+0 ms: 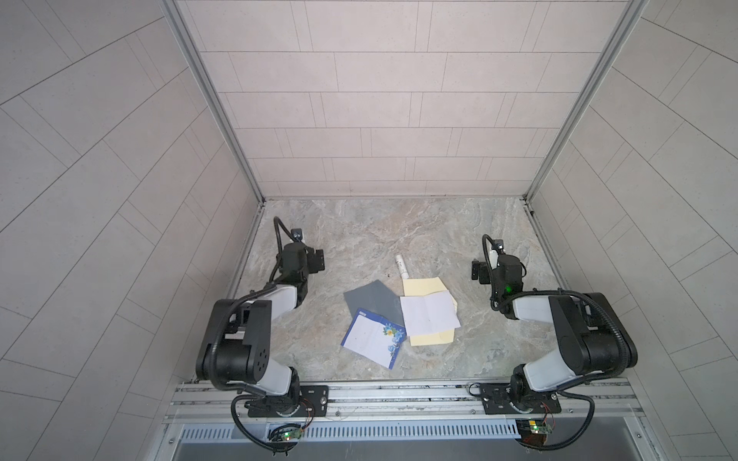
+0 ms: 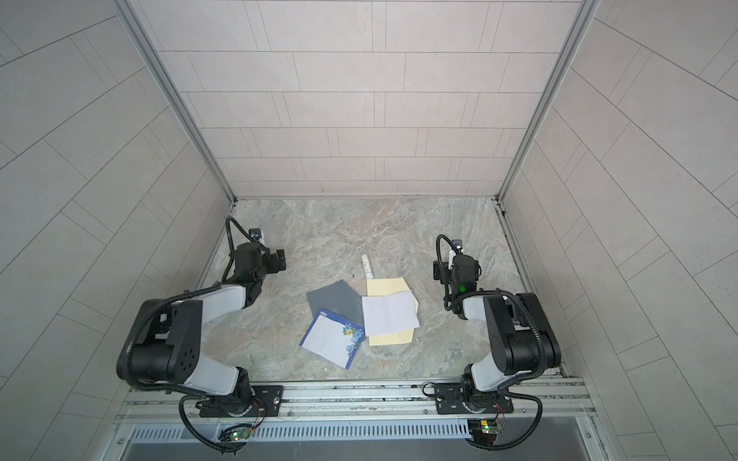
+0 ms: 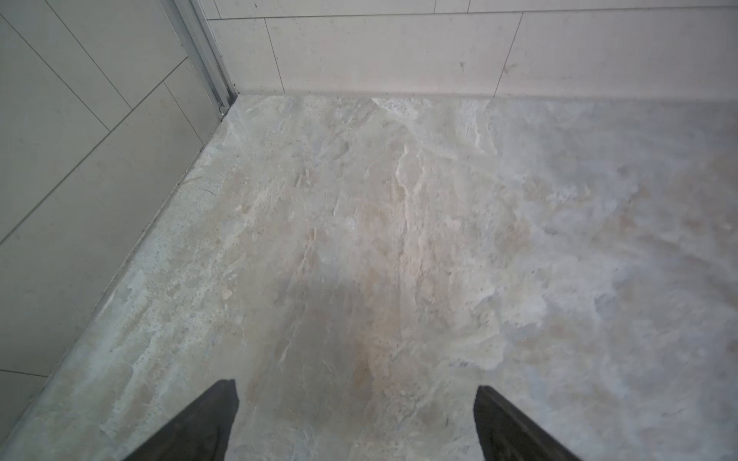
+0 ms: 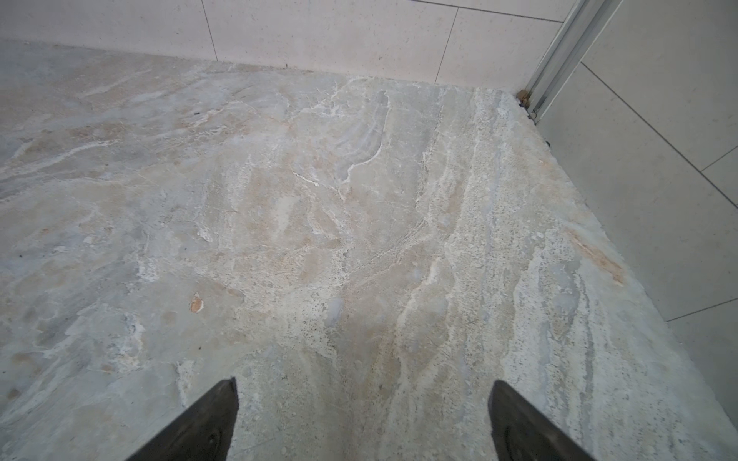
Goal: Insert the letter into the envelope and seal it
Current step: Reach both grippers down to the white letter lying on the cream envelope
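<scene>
Operator: Letter position, please. Where is it from you?

Arm: As I judge it, the letter is the creased white sheet of paper (image 1: 429, 315). It lies flat near the middle of the veined grey marble tabletop (image 1: 359, 239), on top of the long pale yellow paper envelope (image 1: 421, 286), which shows past it at both the far and near ends. Nothing is tucked in or sealed yet.

Operator: And your hands?

Arm: Both are spread wide and empty. My left gripper (image 1: 317, 259) is over by the left wall and my right gripper (image 1: 477, 273) by the right one. Each wrist view shows only bare marble between parted fingertips (image 3: 211, 419).

Operator: Which one goes?

Arm: The right, I'd say. The sheet lies near it, inward and back toward my base rail. From the left gripper it is well apart, with a dark grey sheet (image 1: 371, 299) between us and a blue-bordered floral card (image 1: 373, 339) touching that sheet's near edge.

Operator: Axis?

Arm: The white sheet's long side runs roughly across the table, slightly skewed. The envelope's long axis runs near to far, crossing it, so a pinch on the sheet's right edge suits the right arm. The small white glue stick tube (image 1: 402, 268) lies at the envelope's far end, touching or just beside it, I cannot tell which. I judge it is there for the sealing
</scene>
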{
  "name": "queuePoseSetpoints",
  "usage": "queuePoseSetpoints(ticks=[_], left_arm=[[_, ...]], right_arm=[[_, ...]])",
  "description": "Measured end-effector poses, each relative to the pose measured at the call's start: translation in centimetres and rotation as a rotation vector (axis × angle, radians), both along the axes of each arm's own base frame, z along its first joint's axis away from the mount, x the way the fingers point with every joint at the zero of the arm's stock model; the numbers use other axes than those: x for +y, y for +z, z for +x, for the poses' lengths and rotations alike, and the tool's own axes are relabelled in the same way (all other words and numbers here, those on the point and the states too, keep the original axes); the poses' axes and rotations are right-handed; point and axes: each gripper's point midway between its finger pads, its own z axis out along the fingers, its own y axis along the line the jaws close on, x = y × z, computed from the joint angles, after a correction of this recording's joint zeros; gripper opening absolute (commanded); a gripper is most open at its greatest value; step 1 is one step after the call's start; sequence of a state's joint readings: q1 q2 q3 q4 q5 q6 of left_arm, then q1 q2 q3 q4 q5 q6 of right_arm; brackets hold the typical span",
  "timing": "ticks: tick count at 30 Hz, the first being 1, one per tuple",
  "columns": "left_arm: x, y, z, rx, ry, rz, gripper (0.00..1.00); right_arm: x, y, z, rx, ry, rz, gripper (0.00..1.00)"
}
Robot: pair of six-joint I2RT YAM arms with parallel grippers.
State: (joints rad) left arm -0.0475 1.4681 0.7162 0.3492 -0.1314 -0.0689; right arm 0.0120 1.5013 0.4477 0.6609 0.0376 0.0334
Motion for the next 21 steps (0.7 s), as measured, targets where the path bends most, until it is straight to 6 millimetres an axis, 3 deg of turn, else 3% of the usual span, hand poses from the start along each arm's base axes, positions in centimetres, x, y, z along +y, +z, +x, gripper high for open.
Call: queuePoseSetpoints(ticks=[2, 4, 7, 9, 11, 13, 16, 18, 21], left_arm=[[-0.2, 4.2, 0.5, -0.061, 0.048, -0.047, 1.00], [-0.9, 6.7, -0.4, -0.094, 0.074, -0.129, 1.00], [-3.9, 6.1, -2.3, -0.042, 0.041, -0.241, 1.00], [-7.8, 3.8, -3.8, 0.043, -0.039, -0.287, 1.00], [-12.7, 0.9, -6.2, 0.161, -0.166, -0.312, 1.00], [-17.8, -1.4, -9.0, 0.281, -0.316, -0.324, 1.00], [-23.8, -3.7, -13.0, 0.423, -0.522, -0.317, 0.96], [-26.1, -4.9, -14.7, 0.503, -0.610, -0.290, 0.93], [-28.8, -5.9, -16.1, 0.609, -0.728, -0.268, 0.89]], right_arm=[[0.1, 1.4, -0.3, 0.044, -0.004, 0.012, 0.95], [0.3, 5.3, 0.5, 0.022, -0.024, 0.047, 0.89], [1.9, 11.6, 1.0, -0.064, -0.023, 0.133, 0.86], [4.1, 12.7, -0.3, -0.058, 0.010, 0.191, 0.84], [6.8, 11.4, -2.2, 0.006, 0.059, 0.236, 0.83], [10.1, 8.1, -5.1, 0.126, 0.126, 0.272, 0.83], [13.8, 2.9, -9.7, 0.315, 0.224, 0.276, 0.83], [14.7, 0.3, -12.3, 0.423, 0.247, 0.280, 0.79], [14.7, -1.4, -13.9, 0.508, 0.222, 0.302, 0.74]])
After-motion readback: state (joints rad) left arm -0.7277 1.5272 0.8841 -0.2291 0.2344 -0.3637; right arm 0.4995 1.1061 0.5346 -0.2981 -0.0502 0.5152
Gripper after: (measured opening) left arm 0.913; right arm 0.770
